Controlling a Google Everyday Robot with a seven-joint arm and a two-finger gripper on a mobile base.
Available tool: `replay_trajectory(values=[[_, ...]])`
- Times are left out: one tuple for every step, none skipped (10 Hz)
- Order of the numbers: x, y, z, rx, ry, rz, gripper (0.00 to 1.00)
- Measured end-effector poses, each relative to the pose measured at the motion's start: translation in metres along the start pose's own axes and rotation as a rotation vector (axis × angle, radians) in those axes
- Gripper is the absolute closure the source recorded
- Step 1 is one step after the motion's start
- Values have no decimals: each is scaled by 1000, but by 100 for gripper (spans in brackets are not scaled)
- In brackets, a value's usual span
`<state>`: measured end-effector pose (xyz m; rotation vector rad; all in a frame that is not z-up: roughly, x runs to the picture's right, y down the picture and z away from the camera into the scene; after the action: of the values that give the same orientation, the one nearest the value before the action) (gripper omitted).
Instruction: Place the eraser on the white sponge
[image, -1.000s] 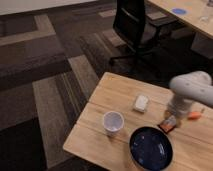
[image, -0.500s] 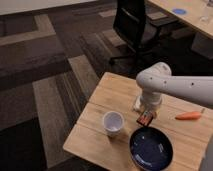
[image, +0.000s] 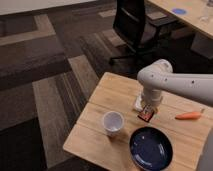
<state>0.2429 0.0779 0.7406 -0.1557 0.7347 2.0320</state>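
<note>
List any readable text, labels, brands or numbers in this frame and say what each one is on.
None can be read.
Eraser, held at the gripper beside the white sponge: dark and red-orange colouring only, no legible print.
White cup, dark blue plate, carrot, wooden table: no markings visible.
Blue item on the far desk: too small to tell.
</note>
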Motion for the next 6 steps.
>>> replay_trajectory(values=[[-10, 5, 1, -11, -3, -17, 100], [-21, 14, 4, -24, -4, -44, 100], [-31, 26, 8, -32, 6, -84, 100], [-36, 30, 10, -32, 10, -104, 100], [-44, 36, 17, -29, 24, -129, 100], [-49, 40, 22, -29, 31, -147, 100]])
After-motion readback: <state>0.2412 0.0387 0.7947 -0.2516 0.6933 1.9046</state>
